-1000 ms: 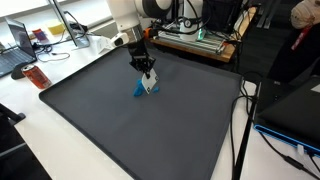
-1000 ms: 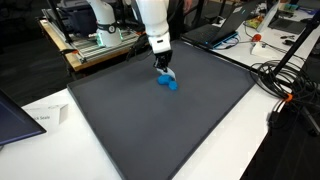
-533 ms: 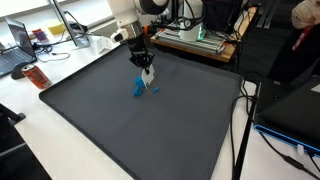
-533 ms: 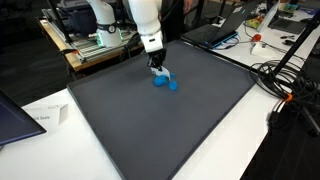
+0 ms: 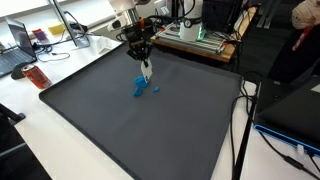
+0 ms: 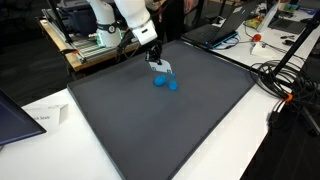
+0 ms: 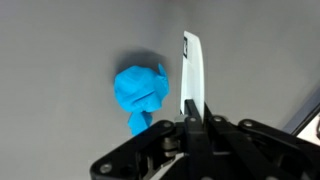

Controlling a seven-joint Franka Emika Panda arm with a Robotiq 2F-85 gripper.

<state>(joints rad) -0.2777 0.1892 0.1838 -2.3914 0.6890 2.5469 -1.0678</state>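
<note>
My gripper (image 7: 190, 113) is shut on a thin white strip (image 7: 192, 68) that sticks out past the fingertips, with a dark mark at its far end. It hangs above the dark grey mat (image 5: 130, 130) in both exterior views, gripper (image 5: 145, 61) (image 6: 154, 60) pointing down with the strip (image 5: 147, 72) (image 6: 161, 69) below it. A crumpled blue object (image 7: 139, 94) lies on the mat just left of the strip in the wrist view. In both exterior views the blue object (image 5: 140, 88) (image 6: 163, 82) sits just below the strip's tip, apart from it.
The mat (image 6: 160, 120) covers most of the table. A laptop (image 5: 18, 42) and a red can (image 5: 36, 75) stand beyond one edge. An equipment rack (image 5: 195, 38) lies behind the arm. Cables (image 6: 280, 75) and a sheet of paper (image 6: 42, 117) lie off the mat.
The arm has risen and drawn back from the blue object, carrying the white strip. The blue object has stayed on the mat.
</note>
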